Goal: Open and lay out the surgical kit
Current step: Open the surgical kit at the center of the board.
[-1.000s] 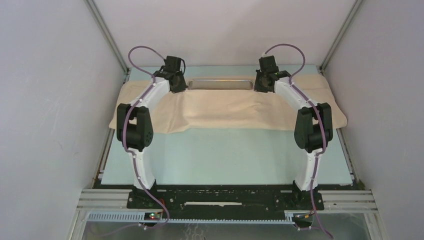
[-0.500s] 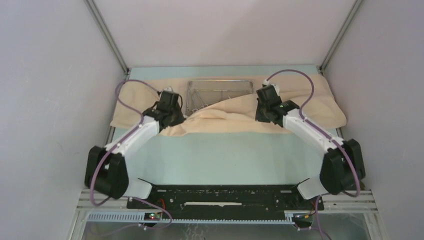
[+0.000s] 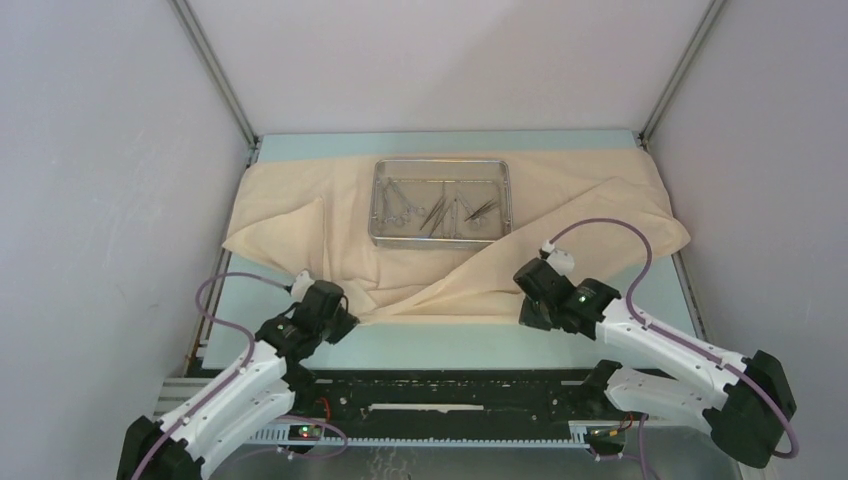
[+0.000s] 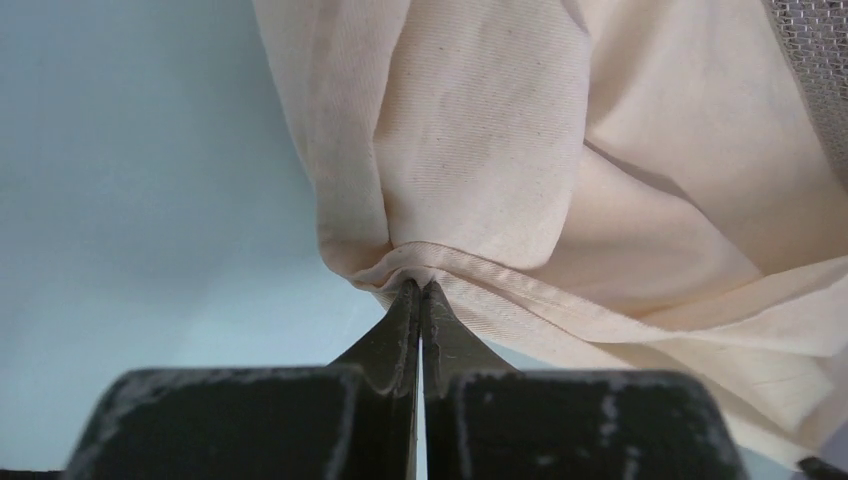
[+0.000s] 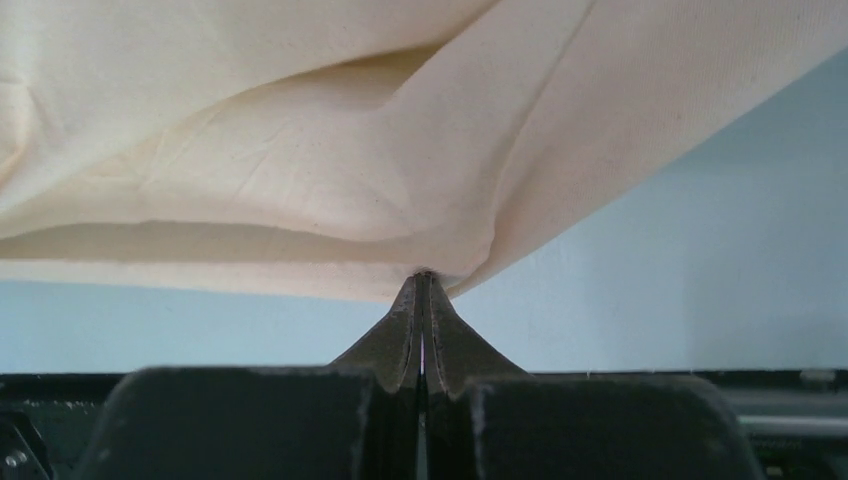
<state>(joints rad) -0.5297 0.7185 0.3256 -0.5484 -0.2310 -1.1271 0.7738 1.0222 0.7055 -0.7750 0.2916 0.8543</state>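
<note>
The beige cloth wrap (image 3: 330, 215) lies spread over the far half of the table. The steel mesh tray (image 3: 441, 166) sits uncovered on it at the back, with ring-handled clamps (image 3: 402, 203) and slim tweezers (image 3: 438, 211) inside. My left gripper (image 3: 340, 316) is shut on the cloth's near hem (image 4: 520, 290) at the front left. My right gripper (image 3: 528, 303) is shut on the cloth's near edge (image 5: 300, 250) at the front right. Both pinch only a thin fold at the fingertips. A corner of the tray mesh (image 4: 815, 60) shows in the left wrist view.
The light blue table top (image 3: 450, 345) shows in front of the cloth. Grey walls close in left, right and back. The black base rail (image 3: 450, 395) runs along the near edge, also in the right wrist view (image 5: 780, 395).
Both grippers have pulled the near flap of cloth from the back of the table toward the near edge. The tray and its instruments, first nearly covered, are now fully uncovered.
</note>
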